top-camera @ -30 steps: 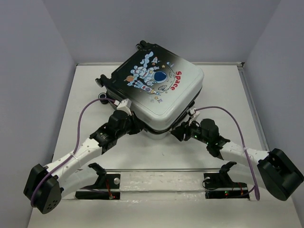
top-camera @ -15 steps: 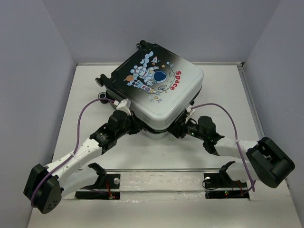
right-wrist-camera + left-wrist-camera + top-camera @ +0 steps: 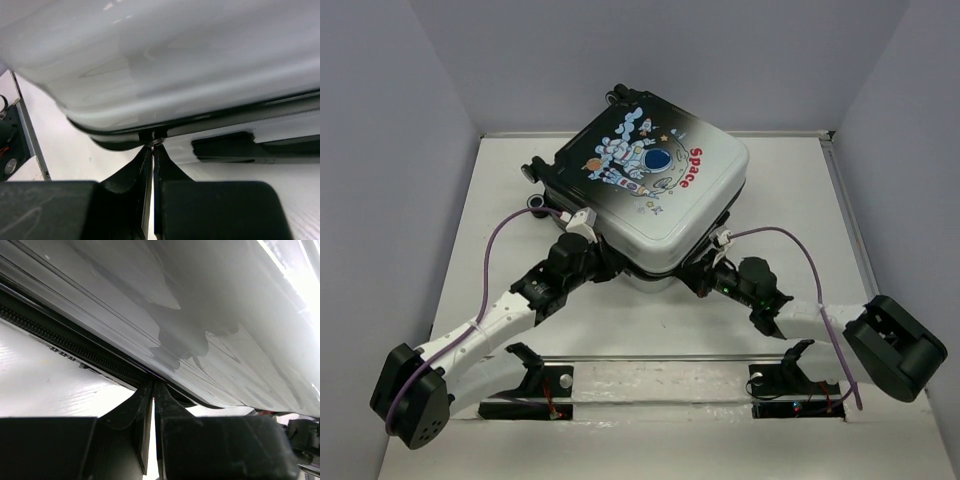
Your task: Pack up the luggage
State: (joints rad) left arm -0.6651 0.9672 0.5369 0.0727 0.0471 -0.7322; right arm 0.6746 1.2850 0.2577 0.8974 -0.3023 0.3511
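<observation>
A white table (image 3: 790, 180) stands between plain grey walls (image 3: 380, 100).

The top camera looks down from behind over the whole counter (image 3: 500, 200); each wrist camera looks up closely at the luggage (image 3: 660, 190) edge, which all views share.

White table (image 3: 790, 180) — boxed in by plain pale grey walls (image 3: 650, 50), evenly lit.

Tucked out of sight
From above, cannot see tips of left gripper (image 3: 153, 390) or right gripper (image 3: 152, 149) beneath luggage (image 3: 660, 200).
</observation>
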